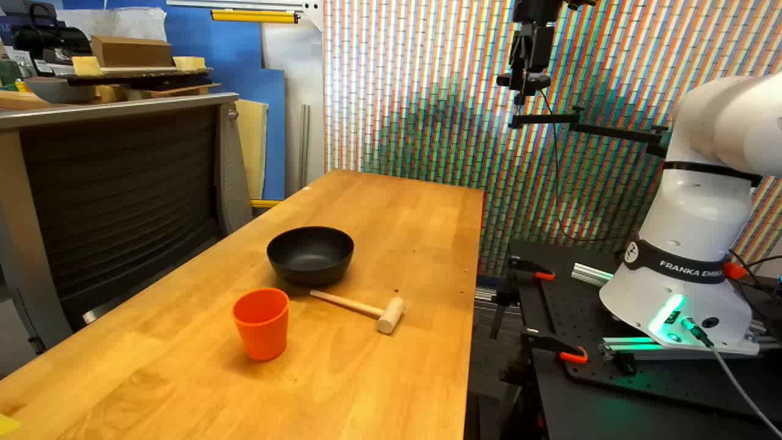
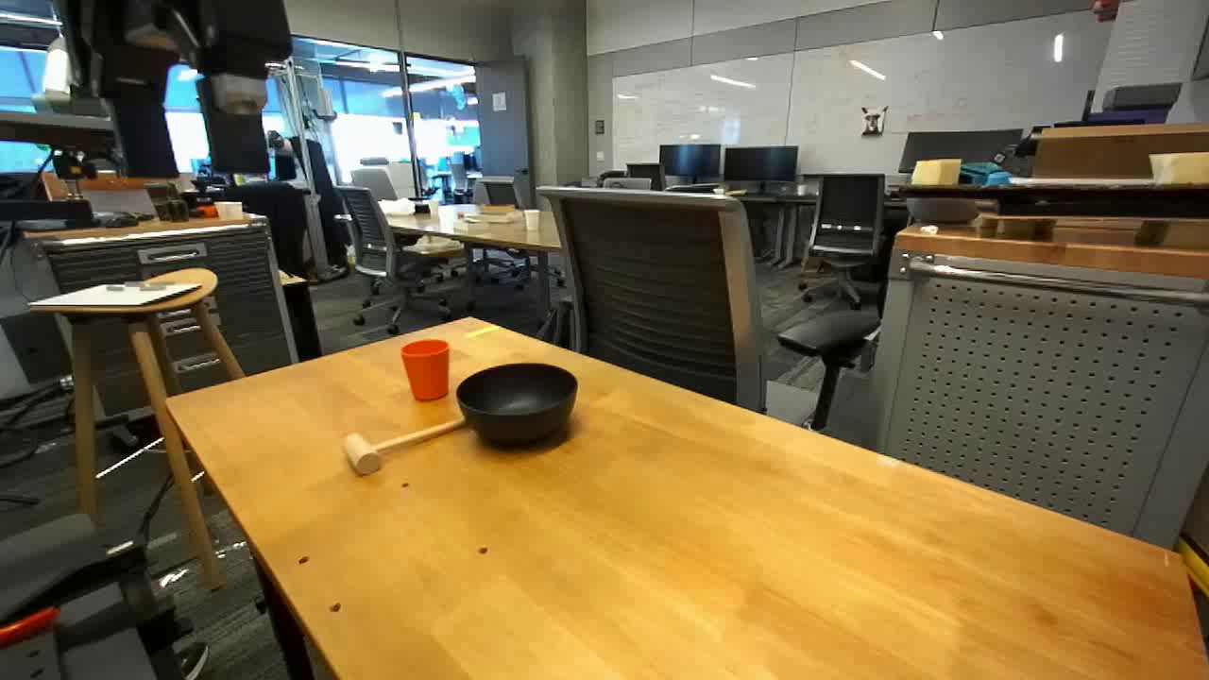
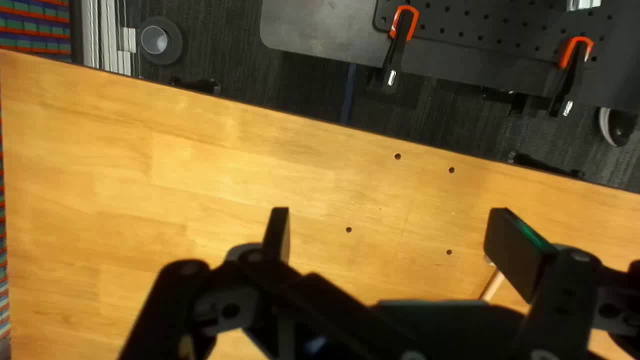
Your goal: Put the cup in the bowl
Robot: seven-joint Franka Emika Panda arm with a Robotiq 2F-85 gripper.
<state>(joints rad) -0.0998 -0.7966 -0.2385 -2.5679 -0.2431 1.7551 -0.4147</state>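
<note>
The orange-red cup [image 1: 261,327] stands upright on the wooden table, and it also shows in an exterior view [image 2: 426,370]. The black bowl [image 1: 310,269] stands upright beside it, apart from it, with nothing visible inside; it shows in an exterior view [image 2: 518,406] too. My gripper [image 2: 194,146] hangs high up, well away from both. In the wrist view my gripper [image 3: 389,212] has its fingers wide apart with only table between them. The cup is not seen in the wrist view. I cannot tell whether the dark shape at its bottom includes the bowl.
A small wooden mallet [image 1: 391,315] lies with its handle end close to the bowl; part of its handle shows in the wrist view [image 3: 492,286]. A chair [image 2: 661,293] stands against the table's long side. Clamps [image 3: 400,45] sit on the robot's black stand, across a gap from the table [image 3: 165,200].
</note>
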